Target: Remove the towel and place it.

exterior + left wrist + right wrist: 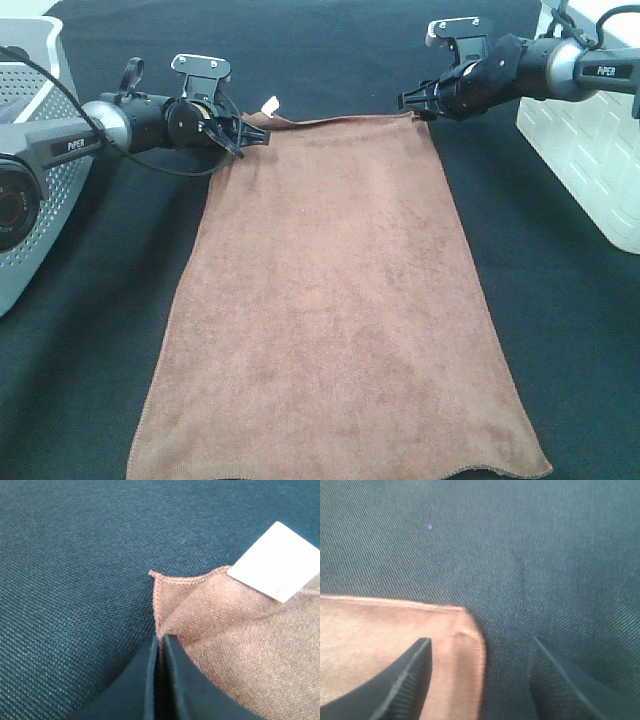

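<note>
The reddish-brown towel [340,300] lies flat and lengthwise on the black tablecloth, its white tag [269,103] at the far left corner. My left gripper [258,135] is at that corner, jaws shut on the towel's edge; the left wrist view shows the shut gripper [160,645] pinching the towel [240,645] just beside the tag [277,562]. My right gripper [408,102] is at the far right corner. In the right wrist view it is open [480,642], straddling the towel's corner [380,630], one finger over the cloth, the other over bare table.
A white perforated basket [30,200] stands at the left edge. A white patterned container [590,150] stands at the right edge. The black tablecloth [560,330] covers the table around the towel.
</note>
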Tool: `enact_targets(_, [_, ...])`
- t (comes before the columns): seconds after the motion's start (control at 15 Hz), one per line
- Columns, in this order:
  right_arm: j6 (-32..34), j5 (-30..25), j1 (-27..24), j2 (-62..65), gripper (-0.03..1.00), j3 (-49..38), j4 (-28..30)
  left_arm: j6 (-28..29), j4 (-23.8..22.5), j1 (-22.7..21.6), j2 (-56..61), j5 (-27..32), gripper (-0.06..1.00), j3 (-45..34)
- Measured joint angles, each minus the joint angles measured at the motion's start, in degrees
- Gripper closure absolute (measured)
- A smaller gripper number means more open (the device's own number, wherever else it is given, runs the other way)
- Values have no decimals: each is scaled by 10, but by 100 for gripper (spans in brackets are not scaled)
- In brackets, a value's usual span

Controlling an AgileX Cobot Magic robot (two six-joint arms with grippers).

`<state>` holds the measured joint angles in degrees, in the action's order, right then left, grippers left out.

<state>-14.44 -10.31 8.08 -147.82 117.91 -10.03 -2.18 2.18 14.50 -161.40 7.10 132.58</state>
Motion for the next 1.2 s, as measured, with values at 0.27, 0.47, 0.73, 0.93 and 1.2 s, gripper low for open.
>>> enact_targets(0.27, [0, -18, 0, 0, 41, 0, 0, 1, 6, -1, 2, -3, 44, 0])
enact_targets(0.47, [0, -54, 0, 26, 41, 0, -2, 1, 17, 4, 24, 19, 26, 0])
enact_targets(0.73, [0, -131, 0, 120, 38, 0, -18, 1, 17, 6, 113, 104, 25, 0])
enact_targets(0.93, [2, -258, 0, 198, 35, 0, -17, 1, -22, 6, 186, 286, 24, 0])
enact_targets(1.2, [71, -384, -8, 320, 35, 0, 50, 26, -44, -44, 296, 470, 24, 0])
